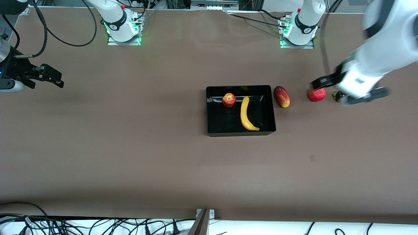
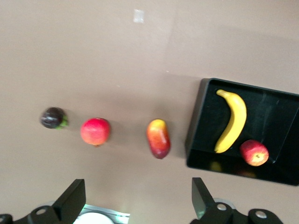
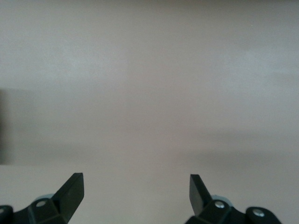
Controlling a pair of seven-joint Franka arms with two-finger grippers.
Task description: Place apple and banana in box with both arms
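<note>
Banana [image 1: 247, 115] and apple [image 1: 229, 100] lie in the box [image 1: 240, 132], mid-frame. Job looks done; left gripper [image 1: 351, 90] and right gripper [image 1: 42, 79], jaws spread and holding nothing, need only wait once the left has swung back to its rest place.

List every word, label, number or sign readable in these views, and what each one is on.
None can be read.
Right arm's base: small dark round mark, too small to read.
Left arm's base: the same, unreadable.
The box, apple and banana carry no text.

box [image 1: 241, 133]: holding apple [image 1: 229, 100] & banana [image 1: 246, 114], lying side by side
left gripper [image 1: 351, 91]: swinging back, open, over round red fruit [image 1: 317, 95]
right gripper [image 1: 49, 76]: waiting open
</note>
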